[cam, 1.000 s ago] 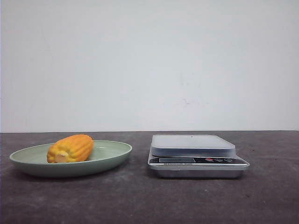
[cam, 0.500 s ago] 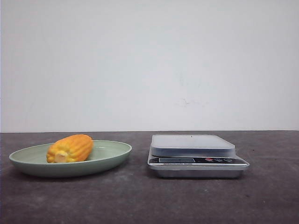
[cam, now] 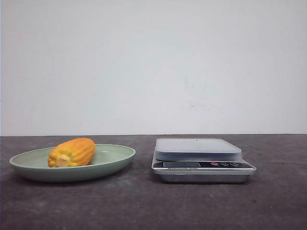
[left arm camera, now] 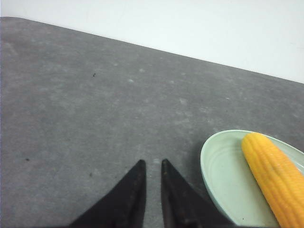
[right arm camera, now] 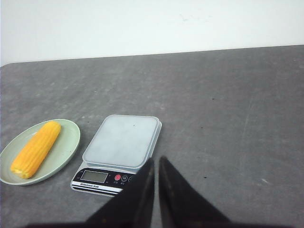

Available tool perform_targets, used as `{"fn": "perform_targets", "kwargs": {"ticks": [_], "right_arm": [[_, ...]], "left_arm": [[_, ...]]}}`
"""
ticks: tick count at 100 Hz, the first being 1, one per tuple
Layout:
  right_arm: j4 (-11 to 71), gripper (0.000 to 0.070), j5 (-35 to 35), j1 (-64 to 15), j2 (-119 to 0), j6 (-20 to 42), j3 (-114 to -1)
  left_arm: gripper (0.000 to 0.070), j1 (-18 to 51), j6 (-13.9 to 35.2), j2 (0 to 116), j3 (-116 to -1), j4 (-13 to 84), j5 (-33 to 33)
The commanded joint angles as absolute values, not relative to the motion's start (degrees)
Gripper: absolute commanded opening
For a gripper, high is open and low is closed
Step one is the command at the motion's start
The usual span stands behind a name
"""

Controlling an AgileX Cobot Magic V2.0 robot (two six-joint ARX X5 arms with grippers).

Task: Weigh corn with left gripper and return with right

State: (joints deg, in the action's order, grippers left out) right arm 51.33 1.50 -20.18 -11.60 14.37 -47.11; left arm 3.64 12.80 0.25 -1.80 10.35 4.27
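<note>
Nothing on my front feed has moved across the last second: the corn (cam: 72, 152) lies on the pale green plate (cam: 115, 162) at the left side of the table (cam: 144, 201), and the kitchen scale (cam: 202, 159) sits to the plate's right, apart from it, with its platform bare.

From the left wrist camera I see the left gripper (left arm camera: 151, 165) held above bare grey tabletop just beside the plate's rim, touching nothing. Its 2 black fingers (left arm camera: 130, 190) are drawn nearly together with only a thin slit between them, clenched on nothing. The corn shows in that feed as a long yellow-orange cob lying inside the plate, one end near the far rim.

On the right wrist camera the right gripper (right arm camera: 156, 161) is likewise closed to a narrow slit and empty, and its fingertips overlap the near edge of the scale in view; they hang well above it, not touching it. The scale's display and red button face the robot. Neither arm shows in the front feed.
</note>
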Motion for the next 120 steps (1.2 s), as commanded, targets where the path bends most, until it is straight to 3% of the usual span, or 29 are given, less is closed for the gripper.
{"fn": "perform_targets", "kwargs": {"ticks": [1,34,45,61,87,120], "right_arm": [[50.6,0.0009,1.5,-20.4,-11.4,14.6,-47.8],[50.6,0.0009,1.6,-20.4,-11.4,14.3,-47.8],[48.1,0.0010,3.5,-18.2,-11.1,8.1,-47.7],[30.8,0.0010,3.0,-8.7,-9.3,3.9,-41.3],[9.7,0.0009,-0.1,1.6,-2.7,4.6,-15.9],[4.4,0.0010,0.0,2.5,-0.2,5.1,-1.0]], "left_arm": [[0.0022,3.6,12.2,0.2,-0.8,10.6,4.2],[0.0022,3.6,12.2,0.2,-0.8,10.6,4.2],[0.0022,3.6,12.2,0.2,-0.8,10.6,4.2],[0.0022,3.6,12.2,0.2,-0.8,10.6,4.2],[0.0022,3.6,12.2,0.2,-0.8,10.7,4.2],[0.0022,3.6,12.2,0.2,-0.8,10.7,4.2]]}}
